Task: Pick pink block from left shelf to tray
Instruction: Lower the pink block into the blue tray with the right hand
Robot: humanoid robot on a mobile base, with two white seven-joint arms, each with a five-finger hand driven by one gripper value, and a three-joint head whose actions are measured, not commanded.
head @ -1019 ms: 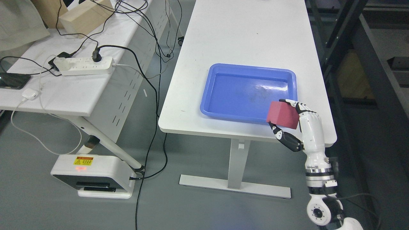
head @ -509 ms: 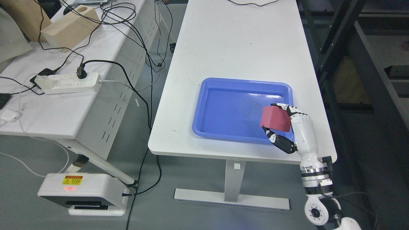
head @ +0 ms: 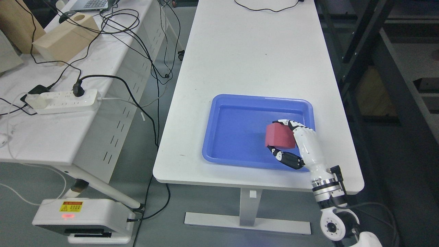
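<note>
My right hand (head: 284,140) comes in from the lower right and is shut on the pink block (head: 279,136), thumb below and fingers over the top. The block hangs over the right part of the blue tray (head: 236,130), which lies on the white table (head: 253,58) near its front edge. Whether the block touches the tray floor I cannot tell. My left arm does not show.
A second white table (head: 51,130) at the left carries a power strip (head: 61,102), several black cables and a wooden box (head: 65,37). A white device (head: 82,219) with a warning label sits on the floor. Dark shelving (head: 384,68) stands along the right.
The camera has shifted, so the whole scene slid down and left. My right hand has carried the pink block from the tray's front right rim to over the tray's inside.
</note>
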